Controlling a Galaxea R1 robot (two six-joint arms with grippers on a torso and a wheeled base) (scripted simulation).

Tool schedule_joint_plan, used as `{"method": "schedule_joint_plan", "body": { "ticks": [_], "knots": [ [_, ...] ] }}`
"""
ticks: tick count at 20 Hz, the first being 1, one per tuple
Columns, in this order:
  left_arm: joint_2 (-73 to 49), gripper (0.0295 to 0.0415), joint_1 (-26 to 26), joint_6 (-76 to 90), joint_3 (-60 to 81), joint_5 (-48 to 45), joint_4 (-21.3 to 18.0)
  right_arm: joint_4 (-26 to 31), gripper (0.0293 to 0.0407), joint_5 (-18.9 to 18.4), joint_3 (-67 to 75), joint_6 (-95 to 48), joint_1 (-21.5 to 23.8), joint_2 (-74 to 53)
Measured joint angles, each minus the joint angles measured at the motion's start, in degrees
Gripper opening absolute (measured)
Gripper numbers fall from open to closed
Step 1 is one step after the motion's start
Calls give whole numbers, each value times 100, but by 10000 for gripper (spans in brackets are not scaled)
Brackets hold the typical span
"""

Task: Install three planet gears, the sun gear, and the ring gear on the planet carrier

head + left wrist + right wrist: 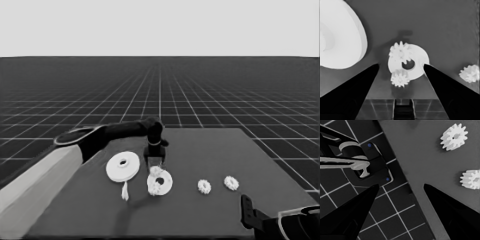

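The smaller round part point(167, 183) lies at the table's middle. One planet gear point(400, 52) sits on its face point(419, 56) beside the centre hole. A second gear point(400, 79) overlaps its rim, and I cannot tell whether it is seated. My left gripper point(155, 163) hangs just above this part, open, its fingertips point(377, 66) either side of it and holding nothing. The larger round part point(123, 166) lies to the left. Two more gears point(204, 186) point(231, 183) rest on the table to the right. My right gripper point(247, 210) is parked at the lower right, open.
A thin white piece point(125, 191) lies in front of the larger round part. The right wrist view shows the two loose gears point(454, 137) point(471, 179) near the table's edge, and dark machinery point(367, 167) past it over the floor grid.
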Motion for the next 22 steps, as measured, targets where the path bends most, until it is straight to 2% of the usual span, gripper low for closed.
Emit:
{"method": "schedule_joint_plan", "body": {
  "ticks": [6, 7, 8, 9, 11, 16, 17, 18, 19, 22],
  "knots": [
    [-6, 385, -92, -13, 25, 35, -95, 0, 385, 0, 0, 0, 0, 0],
    [-1527, 408, -539, 2742, 2671, -1889, 293, 0, 385, 0, 0, 0, 0, 0],
    [-3741, 414, -1115, 5202, 5021, -3069, 527, 0, 385, 0, 0, 0, 0, 0],
    [-5371, 400, -1463, 6679, 6392, -3755, 667, 0, 385, 0, 0, 0, 0, 0],
    [-6809, 388, -1767, 8060, 7708, -4400, 795, 0, 385, 0, 0, 0, 0, 0],
    [-7475, 385, -1917, 8740, 8352, -4718, 858, 0, 385, 0, 0, 0, 0, 0],
    [-7495, 385, -1922, 8761, 8372, -4728, 860, 1342, 396, -1495, -975, 2716, 1421, 1472],
    [-7506, 385, -1925, 8773, 8383, -4734, 862, 2054, 393, -1794, -2193, 4105, 1858, 2533],
    [-7513, 385, -1927, 8781, 8390, -4738, 862, 2417, 389, -1835, -3098, 4671, 1961, 3058],
    [-7520, 385, -1929, 8789, 8397, -4741, 863, 2818, 385, -1854, -4319, 5135, 2004, 3646]
  ]
}}
